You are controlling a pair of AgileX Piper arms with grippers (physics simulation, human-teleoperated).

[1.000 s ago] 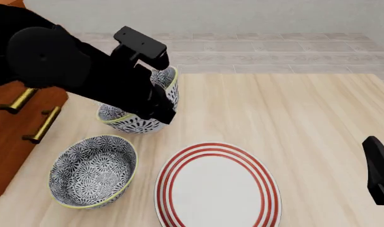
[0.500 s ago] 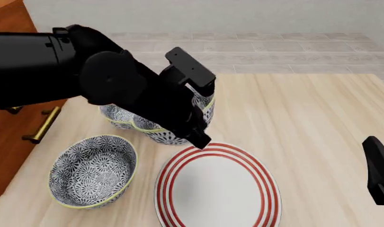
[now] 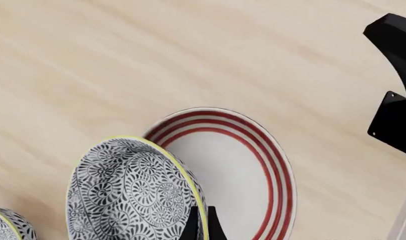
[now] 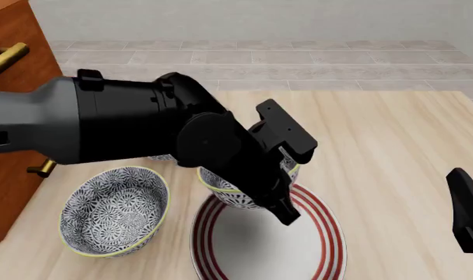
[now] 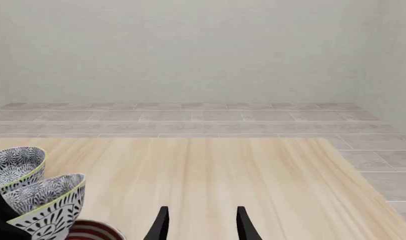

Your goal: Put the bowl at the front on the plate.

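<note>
Left wrist view: left end effector (image 3: 200,225) pinched on rim of tilted bowl (image 3: 132,192) above the plate (image 3: 243,175), front view: left arm angled toward 5 o'clock, bowl (image 4: 240,189) over plate's (image 4: 322,233) 11 o'clock rim, another empty bowl (image 4: 112,210) at 9 o'clock, right wrist view: right end effector (image 5: 199,225) spread, empty, above the worktop (image 5: 210,170).

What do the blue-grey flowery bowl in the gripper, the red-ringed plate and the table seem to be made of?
The patterned bowl looks like glazed ceramic: printed floral pattern on white, thin yellow-green rim. The white plate with red rings also looks ceramic, smooth and plain in the middle. The table looks like pale wood, with long grain lines. Being renders, these are only looks.
</note>
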